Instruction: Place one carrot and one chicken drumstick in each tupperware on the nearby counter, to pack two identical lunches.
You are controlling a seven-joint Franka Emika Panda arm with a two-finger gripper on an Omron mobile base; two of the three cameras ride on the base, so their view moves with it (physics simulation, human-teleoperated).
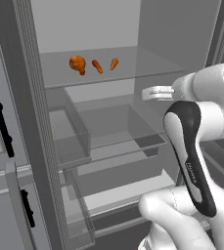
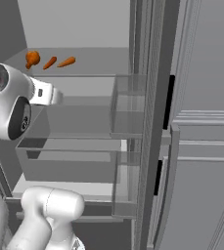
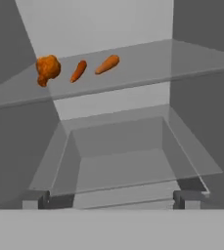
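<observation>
Spread wide and carrying nothing, gripper [image 3: 112, 199] is pointing into the fridge; drumstick [image 3: 47, 69] and two carrots [image 3: 78, 71] are lying higher, far left on the glass shelf [image 3: 147, 66].

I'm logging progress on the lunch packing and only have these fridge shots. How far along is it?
Done: nothing packed that these views show. A chicken drumstick and two carrots lie on the glass fridge shelf.
In hand: nothing. The gripper is open and empty, facing into the fridge below that shelf.
Left: picking the food and carrying it to the tupperware, which these views don't include.
</observation>
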